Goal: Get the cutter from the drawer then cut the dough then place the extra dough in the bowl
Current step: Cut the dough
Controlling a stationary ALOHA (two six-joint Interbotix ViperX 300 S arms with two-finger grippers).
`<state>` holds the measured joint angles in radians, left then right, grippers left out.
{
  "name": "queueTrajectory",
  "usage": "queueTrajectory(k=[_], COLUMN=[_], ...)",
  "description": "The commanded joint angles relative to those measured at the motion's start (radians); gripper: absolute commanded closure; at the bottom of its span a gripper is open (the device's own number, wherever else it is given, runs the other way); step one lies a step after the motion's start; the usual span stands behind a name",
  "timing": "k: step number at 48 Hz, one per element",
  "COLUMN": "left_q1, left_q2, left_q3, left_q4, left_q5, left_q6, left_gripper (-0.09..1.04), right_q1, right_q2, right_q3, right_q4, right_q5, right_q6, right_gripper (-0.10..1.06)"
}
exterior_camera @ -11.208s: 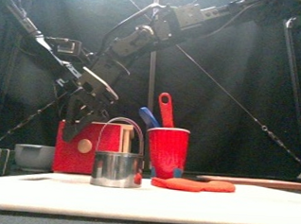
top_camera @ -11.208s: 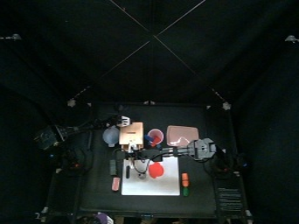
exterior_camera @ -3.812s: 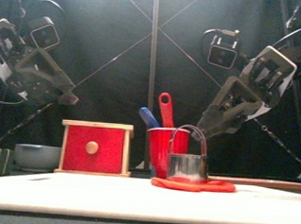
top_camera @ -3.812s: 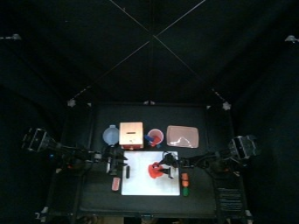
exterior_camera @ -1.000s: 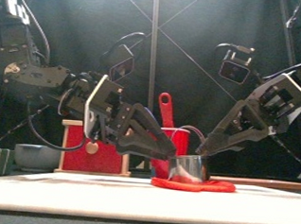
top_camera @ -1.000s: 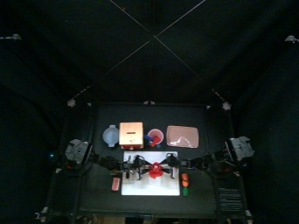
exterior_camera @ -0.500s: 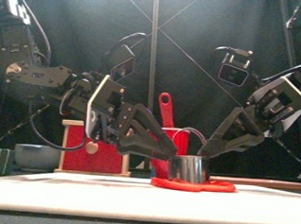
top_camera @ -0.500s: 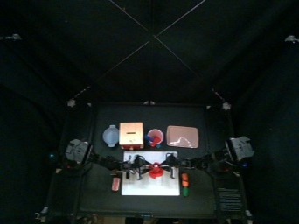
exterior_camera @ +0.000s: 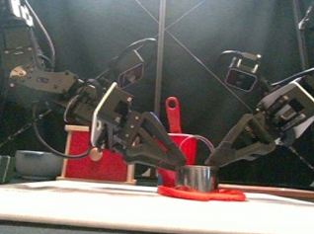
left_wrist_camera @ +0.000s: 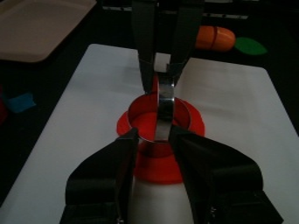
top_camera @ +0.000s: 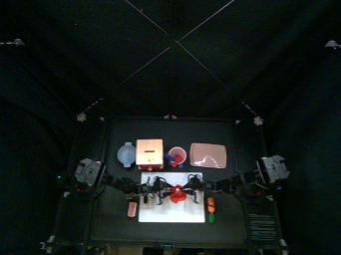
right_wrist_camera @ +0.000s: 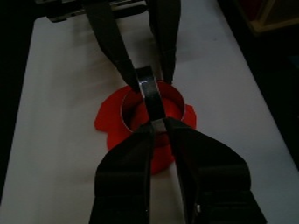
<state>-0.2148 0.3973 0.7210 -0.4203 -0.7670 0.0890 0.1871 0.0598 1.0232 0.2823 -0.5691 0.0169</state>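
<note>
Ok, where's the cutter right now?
In the front view the cutter stands on the red dough on the white cutting board, just right of centre, between the left gripper and the right gripper.

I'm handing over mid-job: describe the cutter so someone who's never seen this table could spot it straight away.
Start at the white cutting board at the table's front, where flat red dough lies. Standing on that dough, where the left gripper and right gripper meet, is the round metal cutter: a shiny open cylinder, the only bare-metal thing, unlike the red cup behind.
</note>
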Motion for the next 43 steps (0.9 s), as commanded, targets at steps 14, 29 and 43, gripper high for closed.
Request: queueTrajectory(k=[14,29,43], left_q1=[-0.002,-0.002,-0.002], left_q2=[0.018,0.031,0.035], left_q3=[-0.011,-0.012,-0.015], left_q4=[-0.011,-0.023,-0.023], left_q5=[0.032,0.063,0.064], left_q6=[-0.005,-0.002,-0.002], left_gripper=[0.22,0.22,0.22], right_q1=[0.0,0.0,0.0], right_q2=[0.012,0.012,0.014], right_q3=[-0.014,-0.014,-0.015], right_q4=[0.003,0.031,0.031], right_q5=[0.025,0.038,0.048], right_q6=[0.012,0.009,0.011], right_gripper=[0.45,0.45,0.45])
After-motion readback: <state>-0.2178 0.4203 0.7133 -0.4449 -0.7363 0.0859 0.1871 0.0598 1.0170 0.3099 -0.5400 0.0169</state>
